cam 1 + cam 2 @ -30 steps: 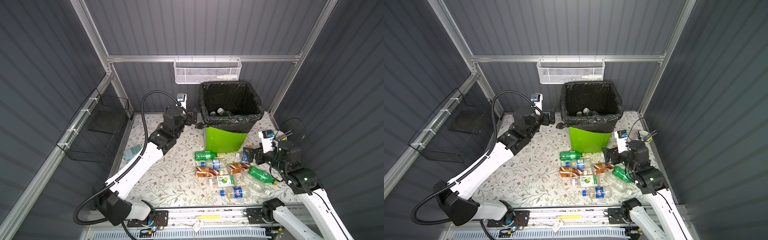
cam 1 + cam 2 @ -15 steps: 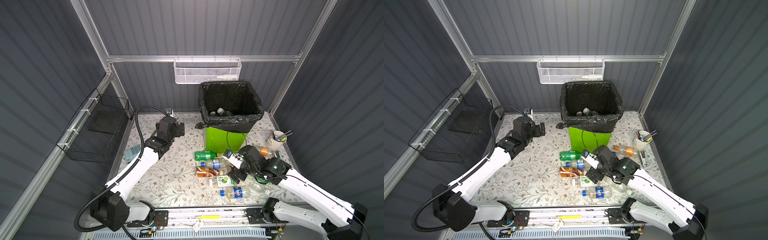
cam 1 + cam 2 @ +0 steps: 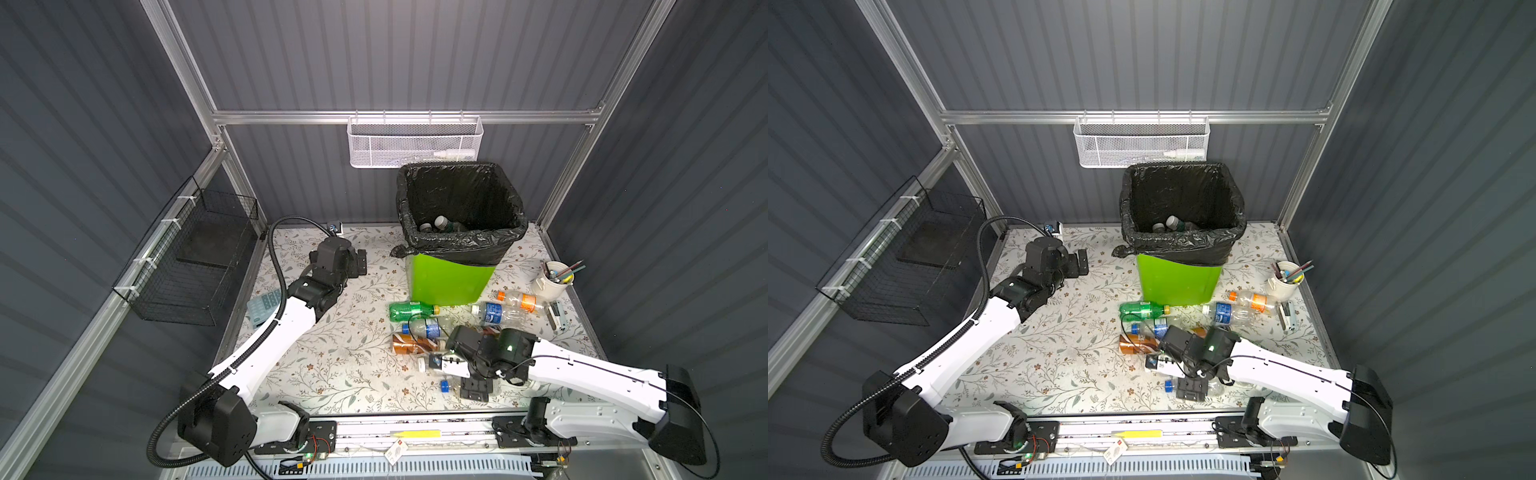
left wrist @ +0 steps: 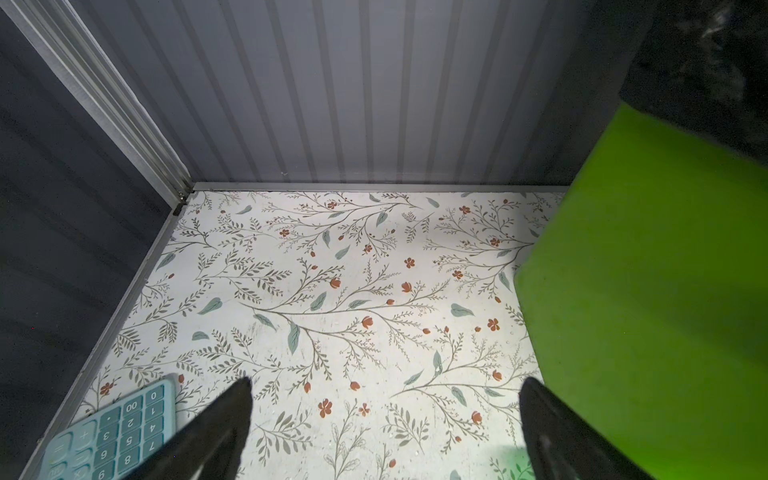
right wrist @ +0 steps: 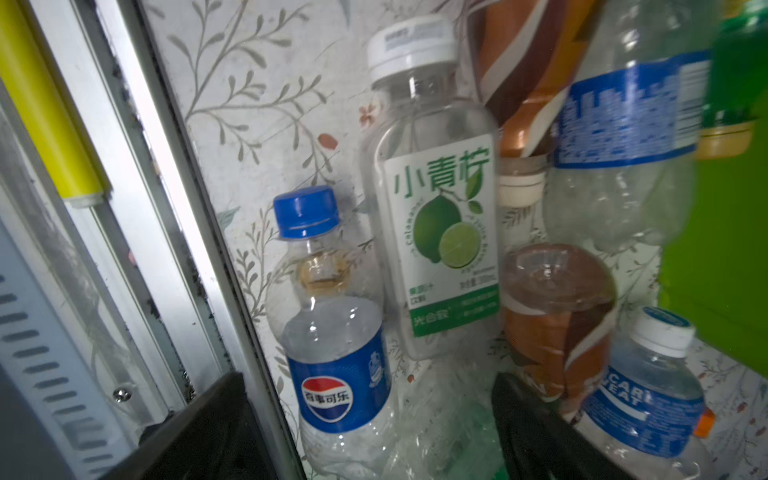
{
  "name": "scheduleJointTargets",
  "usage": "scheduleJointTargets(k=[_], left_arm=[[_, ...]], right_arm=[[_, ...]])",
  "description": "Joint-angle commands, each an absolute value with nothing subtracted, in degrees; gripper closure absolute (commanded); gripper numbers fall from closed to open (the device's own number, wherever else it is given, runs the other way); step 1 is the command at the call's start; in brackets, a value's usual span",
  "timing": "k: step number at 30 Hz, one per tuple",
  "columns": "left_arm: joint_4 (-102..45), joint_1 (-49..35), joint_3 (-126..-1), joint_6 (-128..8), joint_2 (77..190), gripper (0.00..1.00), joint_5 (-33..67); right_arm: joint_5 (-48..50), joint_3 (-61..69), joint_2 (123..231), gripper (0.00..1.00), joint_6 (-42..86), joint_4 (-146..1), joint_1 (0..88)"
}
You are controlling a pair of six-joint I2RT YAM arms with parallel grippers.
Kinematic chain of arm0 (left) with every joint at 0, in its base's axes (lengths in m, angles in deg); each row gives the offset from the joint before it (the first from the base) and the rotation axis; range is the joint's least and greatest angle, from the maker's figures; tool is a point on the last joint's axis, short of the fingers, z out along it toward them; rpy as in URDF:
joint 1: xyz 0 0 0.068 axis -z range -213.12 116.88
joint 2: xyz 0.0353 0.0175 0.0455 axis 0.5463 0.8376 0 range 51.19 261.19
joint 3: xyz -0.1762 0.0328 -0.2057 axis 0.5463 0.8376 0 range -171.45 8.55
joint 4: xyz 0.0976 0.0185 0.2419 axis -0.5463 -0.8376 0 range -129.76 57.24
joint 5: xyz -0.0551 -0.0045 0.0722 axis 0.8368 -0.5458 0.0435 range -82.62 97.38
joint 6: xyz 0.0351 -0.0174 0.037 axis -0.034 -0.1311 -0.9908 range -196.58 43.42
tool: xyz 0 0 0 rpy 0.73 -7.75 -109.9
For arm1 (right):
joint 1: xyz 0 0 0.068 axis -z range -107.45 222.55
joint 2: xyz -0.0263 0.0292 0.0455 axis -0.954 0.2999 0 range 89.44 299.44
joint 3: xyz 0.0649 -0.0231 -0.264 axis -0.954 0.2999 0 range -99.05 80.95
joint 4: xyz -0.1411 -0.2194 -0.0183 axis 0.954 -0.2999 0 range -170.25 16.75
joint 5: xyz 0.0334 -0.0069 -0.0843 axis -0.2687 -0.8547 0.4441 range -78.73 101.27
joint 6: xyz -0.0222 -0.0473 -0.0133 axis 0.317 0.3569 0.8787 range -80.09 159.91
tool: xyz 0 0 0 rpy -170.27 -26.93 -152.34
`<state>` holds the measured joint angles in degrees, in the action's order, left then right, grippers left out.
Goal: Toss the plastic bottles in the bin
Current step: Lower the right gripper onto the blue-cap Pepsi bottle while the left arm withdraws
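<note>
Right claw [image 5: 370,384] apart, straddling the blue-capped bottle [image 5: 332,332] by the bench [image 3: 353,374] front edge; I haven't clamped yet. My left claw [image 4: 384,386] apart, empty. Few bottles [image 3: 440,224] in bin [image 3: 449,282]; several remain outside.

White links [image 3: 274,345], black joints [image 3: 216,424], ribbed black cable [image 3: 277,266] — green light [image 3: 508,345].

We found the pincer [image 5: 368,386] spread wide around the Pepsi bottle [image 5: 336,353]. The lime drink bottle [image 5: 444,232] lay beyond its tips, and a brown bottle [image 5: 557,316] lay by one finger.
</note>
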<state>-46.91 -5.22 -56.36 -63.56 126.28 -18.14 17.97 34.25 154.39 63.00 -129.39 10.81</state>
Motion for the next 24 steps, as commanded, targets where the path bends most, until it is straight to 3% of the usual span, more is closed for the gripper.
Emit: scheduleJointTargets(k=[1, 24], left_arm=[[-46.4, -5.8, -55.4, -61.8, 125.4, 0.00, -18.1], [-44.6, -7.5, -51.5, -64.4, 124.4, 0.00, -16.9]], right_arm=[[19.0, 36.2, 154.2, 0.07, 64.1, -130.6, 9.1], [20.3, 39.1, 169.6, 0.29, 65.3, -123.1, 8.2]])
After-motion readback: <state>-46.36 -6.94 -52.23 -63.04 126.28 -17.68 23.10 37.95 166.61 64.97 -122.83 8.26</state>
